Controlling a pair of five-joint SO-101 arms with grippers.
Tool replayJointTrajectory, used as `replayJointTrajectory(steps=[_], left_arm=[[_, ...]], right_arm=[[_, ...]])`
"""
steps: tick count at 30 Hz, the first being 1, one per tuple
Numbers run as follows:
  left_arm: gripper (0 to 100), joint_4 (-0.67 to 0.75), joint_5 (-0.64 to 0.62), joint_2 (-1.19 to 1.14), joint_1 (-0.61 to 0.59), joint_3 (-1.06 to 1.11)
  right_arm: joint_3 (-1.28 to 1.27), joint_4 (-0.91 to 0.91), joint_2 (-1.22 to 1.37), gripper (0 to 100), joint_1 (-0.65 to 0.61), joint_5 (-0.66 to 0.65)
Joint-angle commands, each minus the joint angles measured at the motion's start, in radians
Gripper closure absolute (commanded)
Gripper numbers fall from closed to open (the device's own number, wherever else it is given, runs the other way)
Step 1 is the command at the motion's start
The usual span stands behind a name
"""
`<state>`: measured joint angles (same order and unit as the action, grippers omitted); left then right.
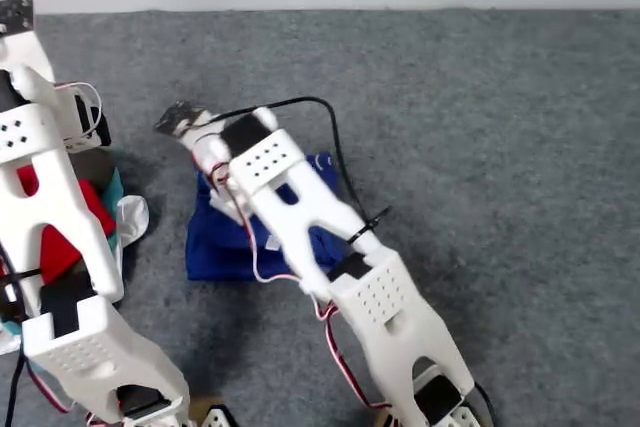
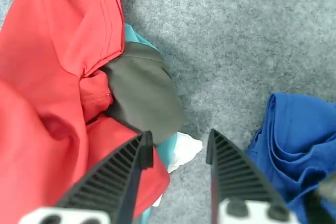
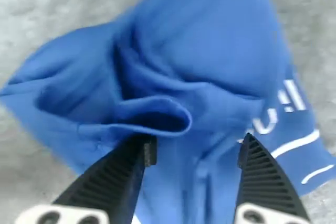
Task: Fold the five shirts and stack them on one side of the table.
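A rumpled blue shirt (image 1: 215, 247) with white print lies on the grey carpeted table, partly under the right arm (image 1: 300, 207). My right gripper (image 3: 197, 150) hangs open just above a raised fold of the blue shirt (image 3: 199, 56), with nothing between its fingers. At the table's left edge is a loose pile: a red shirt (image 2: 42, 77), an olive-grey shirt (image 2: 142, 93), a teal shirt (image 2: 134, 35) and a white shirt (image 2: 184, 148). My left gripper (image 2: 177, 148) is open over the pile's edge by the white cloth. The blue shirt (image 2: 294, 135) lies just beyond it.
The left arm (image 1: 50, 197) covers much of the pile (image 1: 60, 247) in the high view. A black cable (image 1: 330, 127) loops over the right arm. Bare grey carpet (image 1: 500, 147) stretches across the right and far side up to the wall.
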<state>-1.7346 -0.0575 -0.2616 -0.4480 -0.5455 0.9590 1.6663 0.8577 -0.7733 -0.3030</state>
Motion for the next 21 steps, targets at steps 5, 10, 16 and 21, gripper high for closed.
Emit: replayJointTrajectory(steps=[5, 10, 16, 21], left_arm=[[83, -0.02, 0.009, 0.02, -0.003, -0.01], [83, -0.02, 0.009, 0.02, -0.006, -0.01], [83, -0.02, 0.009, 0.02, -0.003, -0.01], [83, -0.02, 0.009, 0.02, 0.0, -0.01]], right_arm=[[0.12, 0.13, -0.124, 74.0, -0.111, -0.006], [0.034, 0.13, -0.14, 74.0, -0.166, -0.008], [0.089, 0.119, -0.13, 74.0, -0.042, -0.008], [0.106, 0.073, -0.091, 74.0, 0.064, -0.009]])
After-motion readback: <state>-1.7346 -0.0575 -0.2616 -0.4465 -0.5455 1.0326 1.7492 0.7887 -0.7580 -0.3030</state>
